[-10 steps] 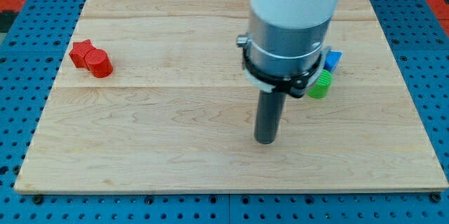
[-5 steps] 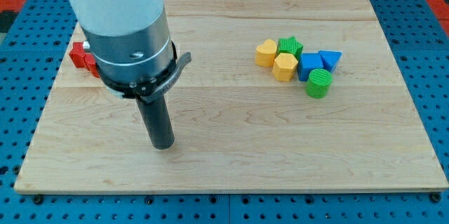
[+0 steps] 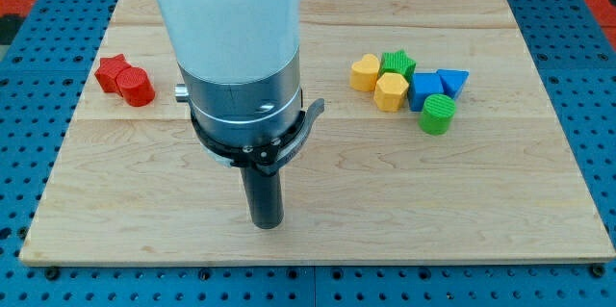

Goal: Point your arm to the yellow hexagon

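Yellow hexagon (image 3: 391,91) well toward the view's upper right of my tip (image 3: 267,223).

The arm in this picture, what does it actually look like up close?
A fat white cylinder on top, then a grey metal collar ringed by a black clamp band with a small side tab. Below hangs a straight dark rod ending in my tip. No fingers, cables or markings show.

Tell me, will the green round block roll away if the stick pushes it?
Probably not. The green cylinder stands upright on its flat end, so it would likely slide. It looks small and solid, so probably light and stiff. My tip is far off to the view's left.
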{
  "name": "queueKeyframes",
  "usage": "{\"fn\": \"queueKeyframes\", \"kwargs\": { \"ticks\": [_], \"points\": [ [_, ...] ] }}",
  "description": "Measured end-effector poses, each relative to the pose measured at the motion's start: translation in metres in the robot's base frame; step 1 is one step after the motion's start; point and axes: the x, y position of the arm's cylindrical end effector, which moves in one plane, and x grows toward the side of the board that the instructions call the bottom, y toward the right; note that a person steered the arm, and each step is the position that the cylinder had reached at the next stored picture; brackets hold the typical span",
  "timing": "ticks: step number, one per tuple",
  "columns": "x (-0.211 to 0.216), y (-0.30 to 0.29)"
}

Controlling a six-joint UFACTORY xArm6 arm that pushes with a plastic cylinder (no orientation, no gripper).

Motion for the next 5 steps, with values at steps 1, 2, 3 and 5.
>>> {"fn": "queueKeyframes", "kwargs": {
  "ticks": [1, 2, 3, 5],
  "points": [
    [-0.001, 0.026],
    [-0.029, 0.078],
    [-0.053, 0.088],
    [-0.136, 0.159]
  ]
}}
